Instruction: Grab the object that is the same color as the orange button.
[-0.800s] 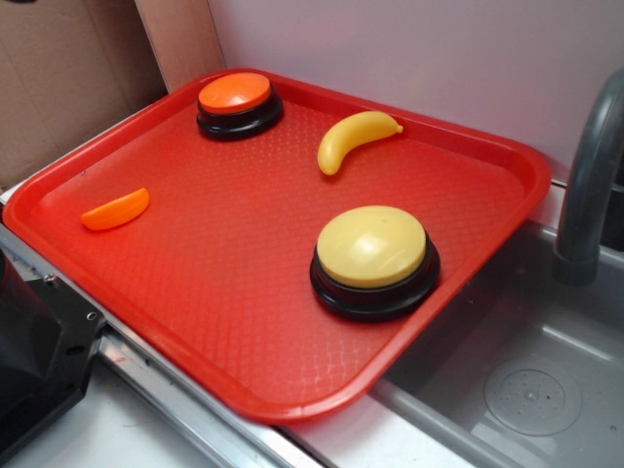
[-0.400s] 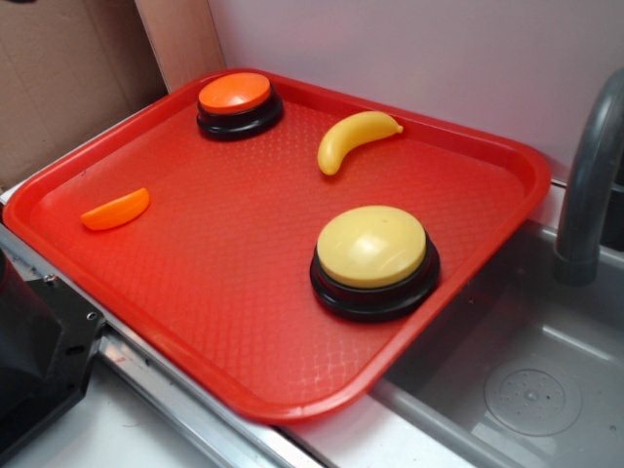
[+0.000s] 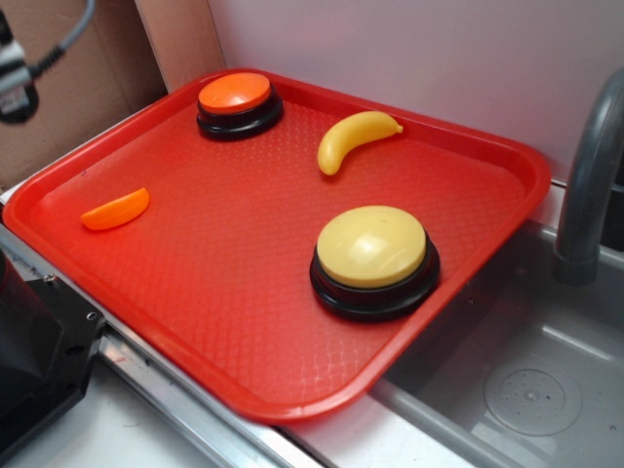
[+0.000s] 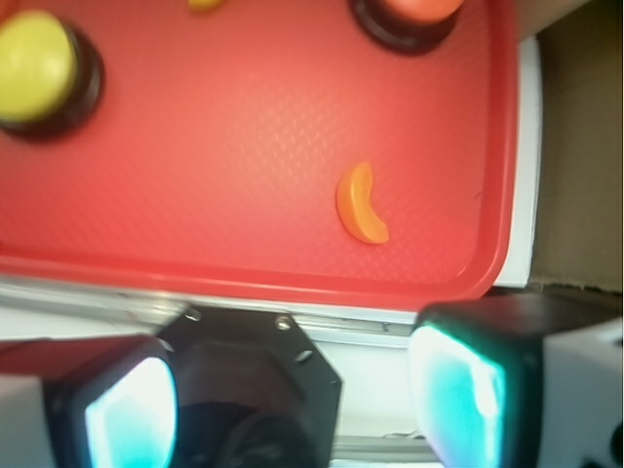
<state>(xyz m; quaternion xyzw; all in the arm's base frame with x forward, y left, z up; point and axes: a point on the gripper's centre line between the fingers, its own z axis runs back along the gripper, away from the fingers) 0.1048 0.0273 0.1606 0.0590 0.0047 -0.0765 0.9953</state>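
Observation:
The small orange crescent [image 3: 116, 210] lies flat near the left edge of the red tray [image 3: 292, 405]. In the wrist view the crescent [image 4: 361, 203] is ahead of and slightly right of my gripper [image 4: 292, 400]. The gripper is open and empty, its two fingers wide apart, high above the tray's near rim and the black robot base. The orange button [image 3: 237, 101] stands at the tray's far left corner and shows at the top of the wrist view [image 4: 409, 15]. In the exterior view only a piece of the arm with a cable [image 3: 18, 60] shows at the top left.
A larger yellow-topped button [image 3: 373, 255] stands mid-right on the tray and a yellow toy banana [image 3: 353, 138] lies at the back. A grey faucet [image 3: 590, 185] and sink [image 3: 526, 390] are to the right. The black robot base [image 3: 39, 361] sits at the front left, with cardboard [image 3: 68, 107] behind.
A piece of the arm with its cable has come into the top left corner of the exterior view. The objects on the tray have not moved.

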